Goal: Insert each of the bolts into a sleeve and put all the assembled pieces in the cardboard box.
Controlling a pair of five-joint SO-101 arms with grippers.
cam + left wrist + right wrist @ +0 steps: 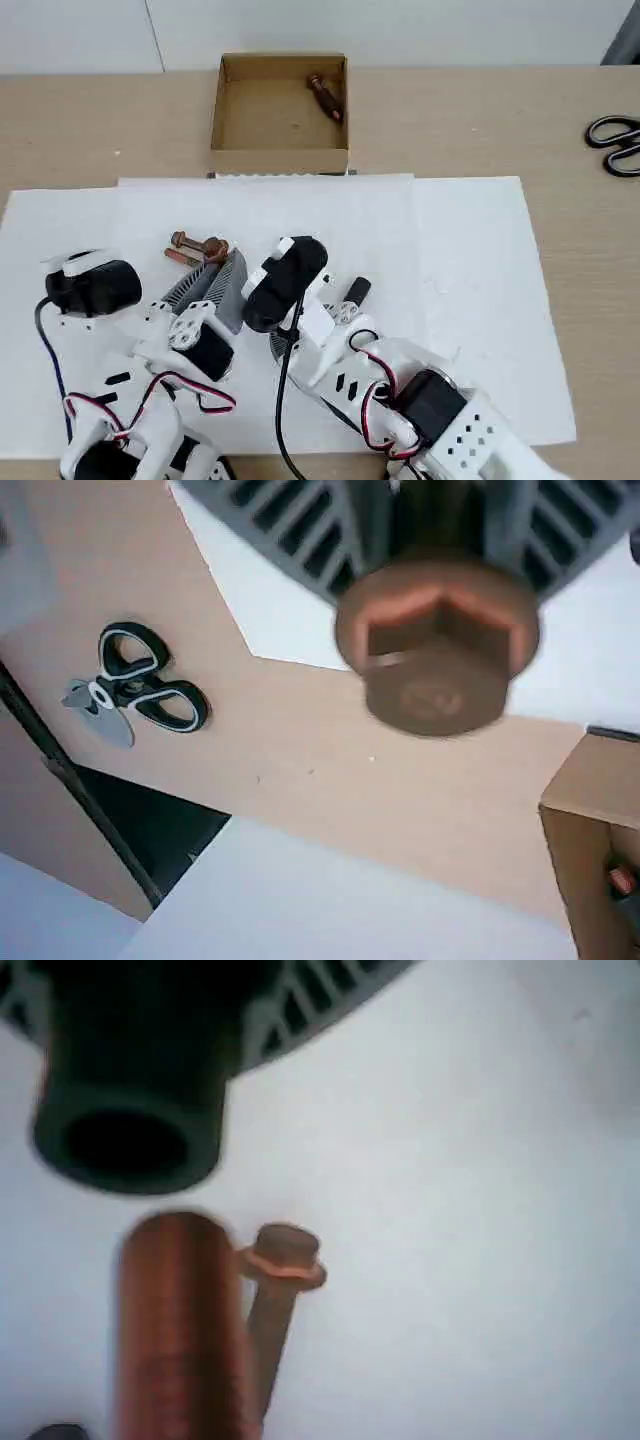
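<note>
**One piece boxed, second pair lined up**

My left pincer [218,280] is clamped on a copper hex-head bolt [437,650]. Its flanged head faces the wrist camera, with the grey jaws tight on either side. My right pincer [140,1020] grips a black tubular sleeve [125,1125], open mouth turned toward the bolt's threaded shaft. From the right wrist, the shaft tip sits just short of that mouth and, as I judge it, a touch off line, so it is not yet inside. Both arms are low over the white paper sheet [470,260] on the pale wooden surface [100,120], well apart from the brown cardboard box [265,115] at the far side.

The score so far is one assembled piece [325,97], lying in the box toward a far corner.

This pair has yet to be mated and carried over. After that come the loose copper bolts [195,247] on the paper just beside the left pincer. I count two, as far as I can tell, and each needs a sleeve. A short black cylinder [357,292] beside the right arm may be another sleeve, but I can't be sure.
</note>
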